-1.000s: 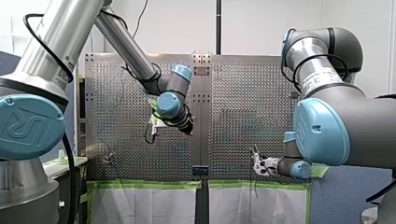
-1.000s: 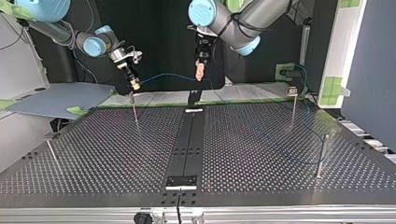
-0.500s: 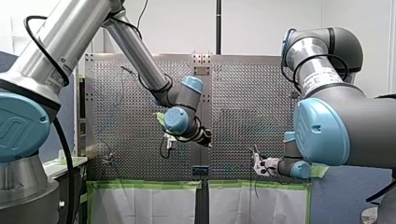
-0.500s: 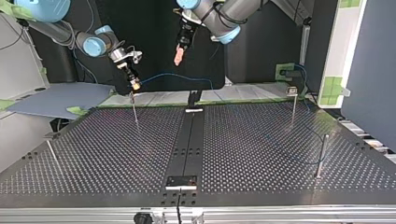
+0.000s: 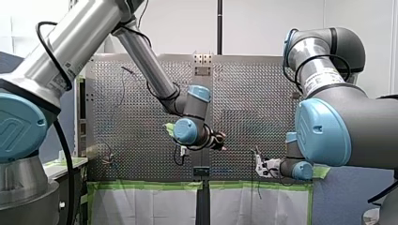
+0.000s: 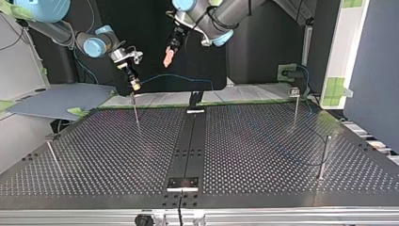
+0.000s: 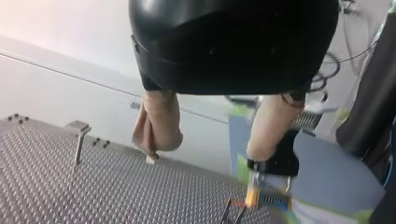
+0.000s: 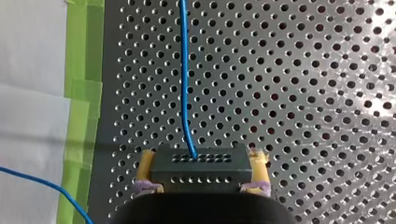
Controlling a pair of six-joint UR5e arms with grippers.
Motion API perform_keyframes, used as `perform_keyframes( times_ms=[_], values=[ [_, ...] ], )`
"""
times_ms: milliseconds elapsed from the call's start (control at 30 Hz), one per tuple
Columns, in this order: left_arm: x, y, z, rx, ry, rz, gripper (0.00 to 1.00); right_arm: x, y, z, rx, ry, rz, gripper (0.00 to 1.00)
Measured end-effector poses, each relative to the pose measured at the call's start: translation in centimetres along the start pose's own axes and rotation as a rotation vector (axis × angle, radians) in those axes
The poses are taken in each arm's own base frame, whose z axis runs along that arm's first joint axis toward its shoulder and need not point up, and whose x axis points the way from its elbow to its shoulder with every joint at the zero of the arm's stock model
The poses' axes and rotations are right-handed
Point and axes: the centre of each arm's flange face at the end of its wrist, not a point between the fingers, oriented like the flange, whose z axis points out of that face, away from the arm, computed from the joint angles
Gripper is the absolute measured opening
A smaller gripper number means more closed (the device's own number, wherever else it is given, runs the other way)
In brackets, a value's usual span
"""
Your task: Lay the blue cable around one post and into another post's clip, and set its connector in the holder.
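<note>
Swinging across in the front view, my left gripper [image 5: 219, 139] has dropped lower and moved toward the view's right over the last second. It is closing on my right gripper [image 5: 259, 166], which has not budged over the table [image 5: 248, 93]. Top view, sides crossed: the left gripper [image 6: 168, 55] has slid from the middle toward the view's left and now hangs above the blue cable [image 6: 179, 75], clear of it. The right gripper [image 6: 135, 84] keeps the cable's end up over a post [image 6: 136, 110]. Whether the far run already rounds a post, I cannot tell. Left wrist view: beige pads [image 7: 156, 123] spread wide, nothing between them, the table below. Right wrist view: yellow pads [image 8: 147, 161] pinch the dark connector [image 8: 201, 170], and the blue cable [image 8: 184, 70] runs straight out of it across the perforated plate. My read is that the free gripper is shifting for a fresh hold nearer the connector end, and the connector is not yet set down anywhere.
</note>
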Motion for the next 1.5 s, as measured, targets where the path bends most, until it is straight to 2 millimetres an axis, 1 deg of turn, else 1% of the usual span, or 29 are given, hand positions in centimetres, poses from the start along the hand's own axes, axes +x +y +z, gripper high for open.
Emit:
perform_keyframes(
  times_ms=[100, 333, 500, 633, 867, 1133, 1500],
  values=[
    [-0.1, 1.0, 1.2, -0.017, -0.019, -0.01, 1.0, 0.0, 0.0, 0.0, -0.002, -0.001, -0.001, 0.09],
    [-0.7, 4.0, 2.9, -0.071, -0.03, -0.017, 1.0, 0.0, 0.1, 0.0, -0.004, -0.001, -0.001, 0.09],
    [-0.8, 4.6, 3.2, -0.078, -0.03, -0.016, 1.0, 0.0, 0.2, -0.1, -0.008, -0.002, 0.0, 0.09],
    [-0.2, 4.5, 3.4, -0.065, -0.019, -0.015, 1.0, 0.0, 0.3, 0.0, -0.011, -0.001, -0.001, 0.09],
    [2.0, 3.7, 4.2, -0.028, 0.014, -0.015, 1.0, 0.1, 0.7, 0.0, -0.027, -0.003, 0.001, 0.09],
    [4.3, 1.9, 5.9, 0.01, 0.04, -0.035, 1.0, 0.1, 1.0, 0.1, -0.039, -0.013, 0.003, 0.09],
    [7.3, 0.2, 8.4, 0.021, 0.077, -0.048, 1.0, 0.1, 1.2, 0.0, -0.042, -0.014, 0.004, 0.09]
  ],
)
